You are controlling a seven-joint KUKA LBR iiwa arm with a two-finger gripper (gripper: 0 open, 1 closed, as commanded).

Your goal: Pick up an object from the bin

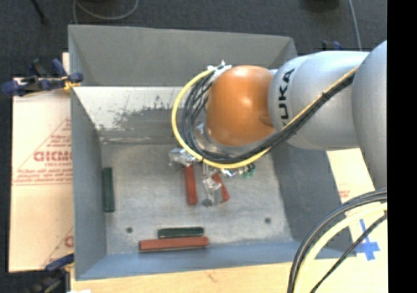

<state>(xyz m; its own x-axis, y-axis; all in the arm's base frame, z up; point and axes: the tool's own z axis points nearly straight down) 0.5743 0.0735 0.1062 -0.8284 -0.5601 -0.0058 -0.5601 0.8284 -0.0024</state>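
My gripper point(210, 190) reaches down into the middle of the bin, just below the arm's wrist. A red stick point(190, 186) lies on the floor close to its left side, running nearly front to back. A shorter red piece point(224, 193) shows right against the gripper's right side, partly hidden by it. Whether either red piece is gripped cannot be made out. A bit of something green point(248, 172) peeks out to the right under the wrist.
A green bar point(107, 189) lies along the left wall. Near the front wall a dark green bar point(180, 233) and a longer red bar point(172, 243) lie side by side. The arm's orange cover and cables hide the floor behind the gripper.
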